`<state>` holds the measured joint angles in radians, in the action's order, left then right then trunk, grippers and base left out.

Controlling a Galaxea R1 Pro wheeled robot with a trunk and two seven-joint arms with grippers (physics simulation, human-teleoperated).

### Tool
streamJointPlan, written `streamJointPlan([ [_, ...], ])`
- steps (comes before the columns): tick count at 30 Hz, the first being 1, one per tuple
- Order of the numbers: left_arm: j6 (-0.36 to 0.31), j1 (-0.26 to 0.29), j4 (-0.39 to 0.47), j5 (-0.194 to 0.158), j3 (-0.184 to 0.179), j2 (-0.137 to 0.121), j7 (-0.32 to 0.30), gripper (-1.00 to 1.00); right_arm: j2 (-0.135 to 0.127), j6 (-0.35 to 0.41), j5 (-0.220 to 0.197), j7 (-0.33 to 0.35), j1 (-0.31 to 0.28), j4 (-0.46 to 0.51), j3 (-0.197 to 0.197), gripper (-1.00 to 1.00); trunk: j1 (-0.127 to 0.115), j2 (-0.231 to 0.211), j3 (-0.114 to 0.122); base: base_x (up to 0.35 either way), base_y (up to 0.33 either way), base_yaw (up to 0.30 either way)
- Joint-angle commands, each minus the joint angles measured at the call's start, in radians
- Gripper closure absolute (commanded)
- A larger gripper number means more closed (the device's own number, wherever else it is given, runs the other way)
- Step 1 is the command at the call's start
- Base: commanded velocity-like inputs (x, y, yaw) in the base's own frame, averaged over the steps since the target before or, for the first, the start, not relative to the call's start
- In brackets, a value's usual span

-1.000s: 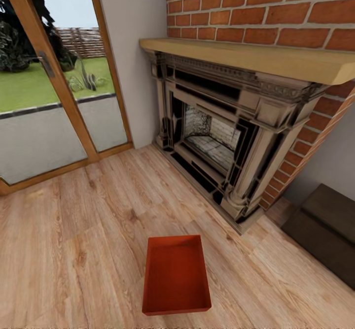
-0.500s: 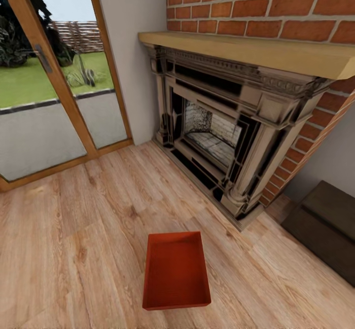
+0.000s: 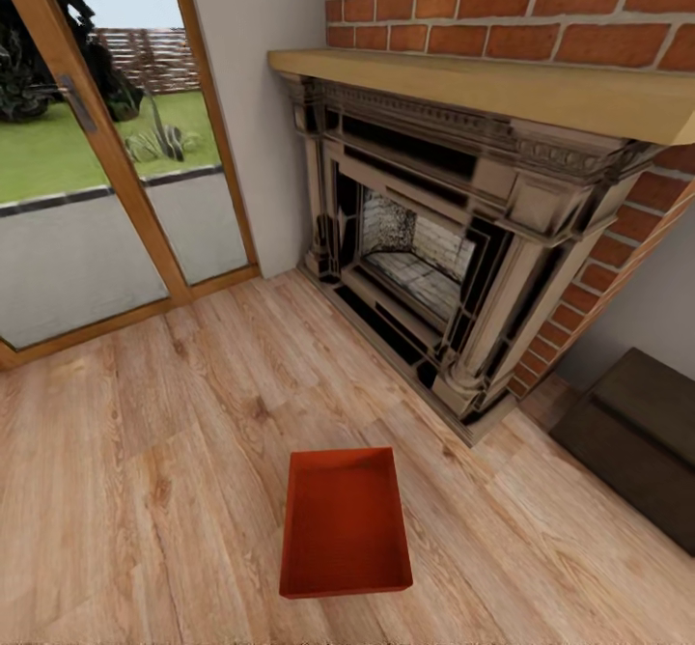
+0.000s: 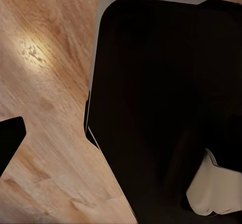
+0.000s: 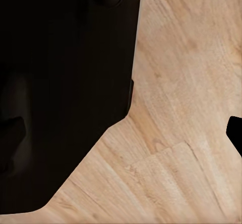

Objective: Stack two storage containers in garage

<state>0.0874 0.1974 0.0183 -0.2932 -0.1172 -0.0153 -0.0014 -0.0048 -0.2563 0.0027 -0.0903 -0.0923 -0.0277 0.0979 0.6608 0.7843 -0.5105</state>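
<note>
From my head, one red-orange storage container (image 3: 345, 521) sits open and empty on the light wood-plank floor (image 3: 145, 490) of the living room, just ahead of me, well apart from the brick fireplace (image 3: 454, 268) with its wooden mantel (image 3: 502, 95). A dark low bench (image 3: 637, 442) stands at the right, glass doors (image 3: 87, 162) at the left.

My left wrist looks down at plank flooring beside a dark body part (image 4: 161, 108); whether those fingers are spread, I cannot tell.

My right wrist shows planks and a dark shape (image 5: 60, 83); again I cannot tell.
</note>
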Motion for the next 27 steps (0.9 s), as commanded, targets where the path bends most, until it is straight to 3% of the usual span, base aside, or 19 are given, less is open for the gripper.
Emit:
streamJointPlan([
  [1, 0.003, 0.000, -0.001, -0.009, -0.009, 0.000, 0.000, -1.00, 0.000, -0.005, 0.000, -0.005, -0.001, -0.003, 0.008, -1.00, 0.000, 0.001, -0.003, 0.000, 0.000, 0.000],
  [27, 0.003, 0.000, -0.001, -0.009, -0.009, 0.000, 0.000, -1.00, 0.000, -0.005, -0.001, -0.006, -0.001, -0.003, 0.008, -1.00, 0.000, 0.001, -0.044, 0.000, 0.000, 0.000],
])
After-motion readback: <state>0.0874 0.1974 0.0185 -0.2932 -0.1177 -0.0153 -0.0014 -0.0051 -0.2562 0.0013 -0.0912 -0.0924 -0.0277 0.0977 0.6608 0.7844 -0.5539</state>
